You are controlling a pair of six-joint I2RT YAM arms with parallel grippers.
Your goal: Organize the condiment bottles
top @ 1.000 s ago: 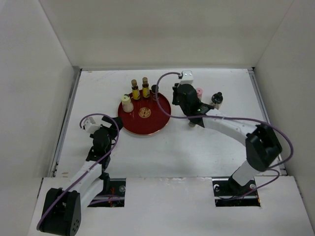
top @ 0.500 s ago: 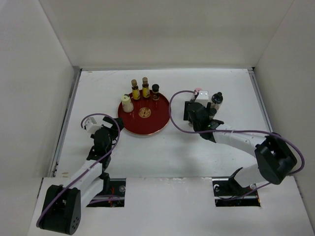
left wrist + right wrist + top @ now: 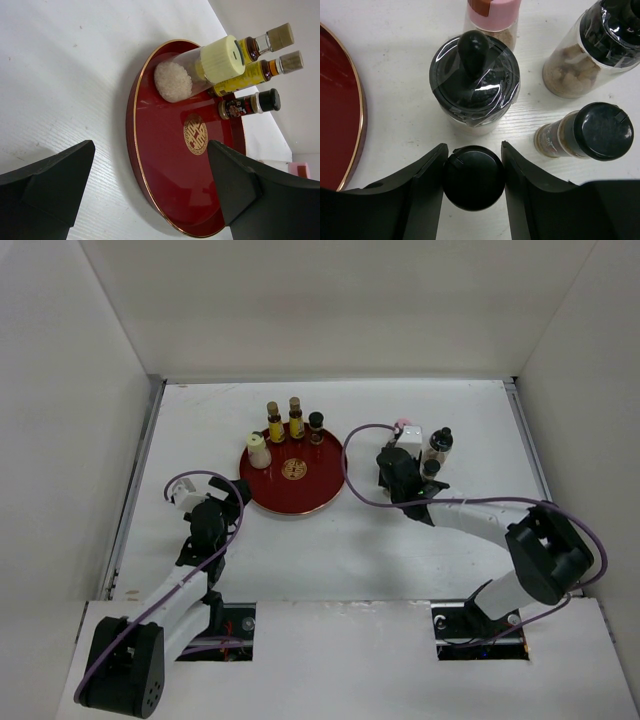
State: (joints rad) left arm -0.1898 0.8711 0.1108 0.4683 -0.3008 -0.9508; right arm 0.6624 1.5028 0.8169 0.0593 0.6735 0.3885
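From above, the red tray carries four condiment bottles, and the right gripper sits low in the cluster just right of it. The left wrist view shows the left gripper spread wide and empty, facing two yellow bottles, a cream-capped jar and a dark-capped bottle. In the right wrist view the jaws clamp a black-capped bottle; a straight-up lift seems wise, the knob-lidded jar being just beside. Four others stand there: one pink-capped, three dark-topped
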